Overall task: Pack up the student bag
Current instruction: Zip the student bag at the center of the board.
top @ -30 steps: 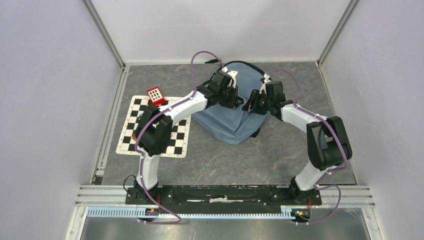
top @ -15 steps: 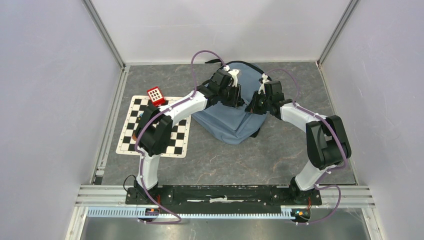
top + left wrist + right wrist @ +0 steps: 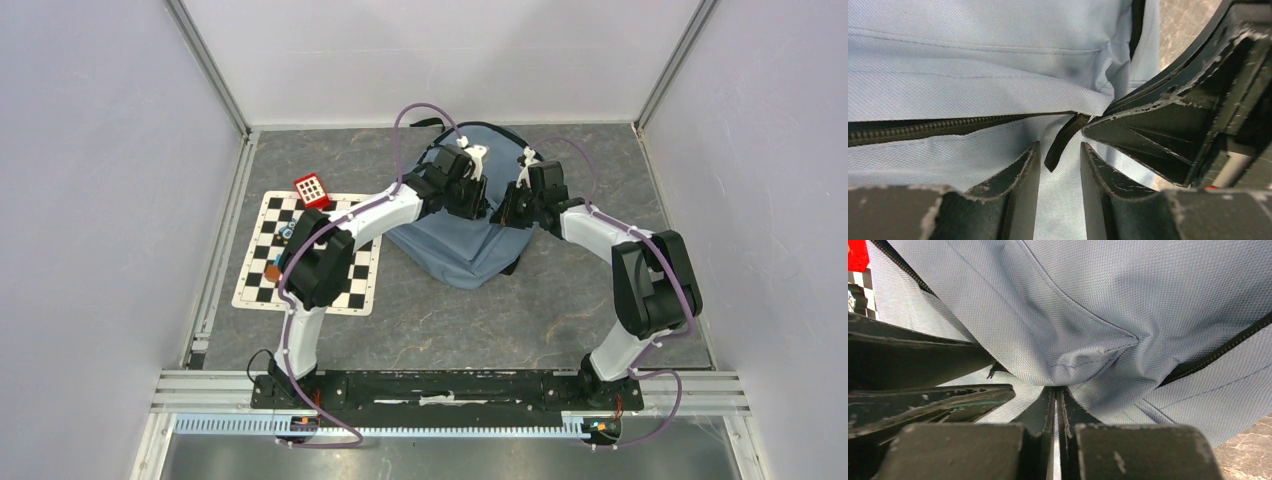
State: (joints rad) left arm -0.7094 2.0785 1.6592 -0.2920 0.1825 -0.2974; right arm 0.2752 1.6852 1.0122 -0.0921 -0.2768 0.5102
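- The student bag (image 3: 460, 245) lay flat on the counter (image 3: 450, 330), in the far middle, between the two arms' wrists. It was blue-grey fabric, with black straps at its far end.
- A dark zipper (image 3: 923, 128) ran across the bag in the left wrist view, partly under a fold of fabric. Its loose dark end hung down toward the camera.
- The left gripper (image 3: 1060, 150) was released. Its fingers (image 3: 1023, 170) stood apart with the loose zipper end in the gap. No clamp on it was visible.
- The right gripper (image 3: 1057, 390) was clenched, fingertips pressed together on a small pinch of bag fabric. The cloth puckered into a fold right at the tips.
- The two grippers sat just beside each other over the bag's right half, near the zipper line. Each showed as a dark shape at the edge of the other's wrist view.
- Both arms reached in from the near edge, the left from the left side and the right from the right.
- A checkerboard mat (image 3: 262, 275) lay on the counter left of the bag, partly under the left arm's elbow.
- A red block (image 3: 311, 190) with white squares on top sat at the mat's far edge, apart from the bag.
- A couple of small items lay on the mat by the left arm, too small to identify.
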